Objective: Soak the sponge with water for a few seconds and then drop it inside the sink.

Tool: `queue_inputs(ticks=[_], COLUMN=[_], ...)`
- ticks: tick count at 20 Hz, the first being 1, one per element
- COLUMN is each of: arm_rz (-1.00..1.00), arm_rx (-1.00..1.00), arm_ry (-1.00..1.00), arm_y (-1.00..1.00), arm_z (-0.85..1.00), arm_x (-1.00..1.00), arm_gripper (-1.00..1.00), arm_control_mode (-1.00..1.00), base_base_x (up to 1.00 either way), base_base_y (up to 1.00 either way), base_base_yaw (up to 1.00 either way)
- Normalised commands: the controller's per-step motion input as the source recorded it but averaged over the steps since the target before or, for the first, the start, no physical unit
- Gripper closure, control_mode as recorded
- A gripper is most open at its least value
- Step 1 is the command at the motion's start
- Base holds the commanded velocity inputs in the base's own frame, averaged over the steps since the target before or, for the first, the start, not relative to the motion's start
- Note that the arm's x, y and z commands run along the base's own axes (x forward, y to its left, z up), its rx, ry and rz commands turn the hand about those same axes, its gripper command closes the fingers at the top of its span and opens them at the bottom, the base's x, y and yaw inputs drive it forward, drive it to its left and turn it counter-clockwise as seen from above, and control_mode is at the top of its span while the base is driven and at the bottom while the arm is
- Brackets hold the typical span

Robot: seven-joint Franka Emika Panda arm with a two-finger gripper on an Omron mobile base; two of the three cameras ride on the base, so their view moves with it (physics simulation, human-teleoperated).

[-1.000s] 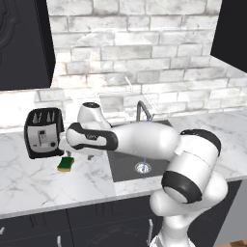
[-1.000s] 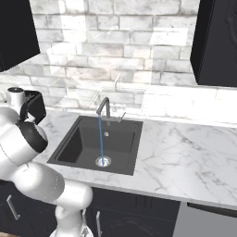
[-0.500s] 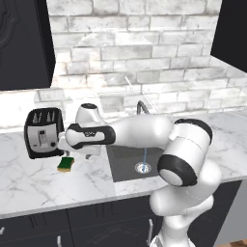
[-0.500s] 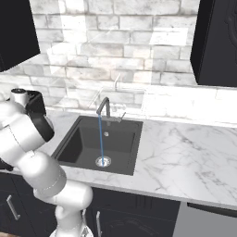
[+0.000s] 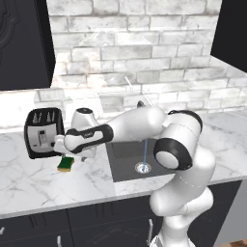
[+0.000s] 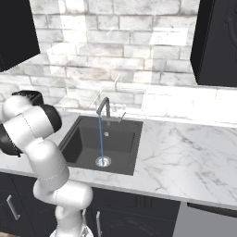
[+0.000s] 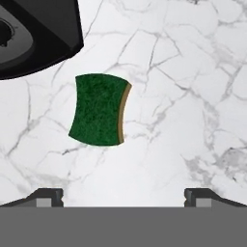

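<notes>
The sponge [image 5: 66, 164] lies flat on the marble counter just in front of the toaster, dark green top up with a yellow edge showing. In the hand view the sponge [image 7: 99, 109] sits up and to the left of centre. My gripper [image 7: 123, 196] hovers over it, open, with its two fingertips [image 7: 48, 196] far apart and nothing between them. From the left base camera the gripper [image 5: 64, 150] hangs just above the sponge. The dark sink [image 5: 126, 166] lies to the right, and a thin blue stream of water [image 6: 100, 139] runs from the tap [image 6: 104, 104] to the drain [image 6: 103, 161].
A black-and-silver toaster [image 5: 43, 132] stands right behind the sponge, and its corner fills the hand view's top left as the toaster [image 7: 34, 34]. Dark cabinets hang on both sides above the brick wall. Open marble counter [image 6: 185, 152] stretches right of the sink.
The arm's elbow has swung up and inward while the hand stays over the sponge, slightly lower. The sponge has not moved and the water keeps running.
</notes>
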Motion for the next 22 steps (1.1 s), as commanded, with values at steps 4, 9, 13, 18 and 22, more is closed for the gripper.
queue_inputs(ticks=[4, 9, 13, 18, 22], arm_rz=[-0.04, -0.04, -0.03, -0.02, -0.02], arm_rx=[-0.04, -0.06, -0.06, -0.05, -0.04], arm_ry=[0.0, 0.0, 0.03, 0.05, 0.06], arm_y=[0.21, 0.21, 0.16, 0.1, 0.02], arm_z=[0.0, 0.0, -0.03, -0.09, -0.07], arm_x=[0.16, 0.16, 0.16, 0.19, 0.18], arm_gripper=[-1.0, -1.0, -1.0, -1.0, -1.0], arm_control_mode=[-1.0, -1.0, -1.0, -1.0, -1.0], base_base_x=[0.0, 0.0, 0.0, 0.0, 0.0], base_base_y=[0.0, 0.0, 0.0, 0.0, 0.0], base_base_yaw=[0.0, 0.0, 0.0, 0.0, 0.0])
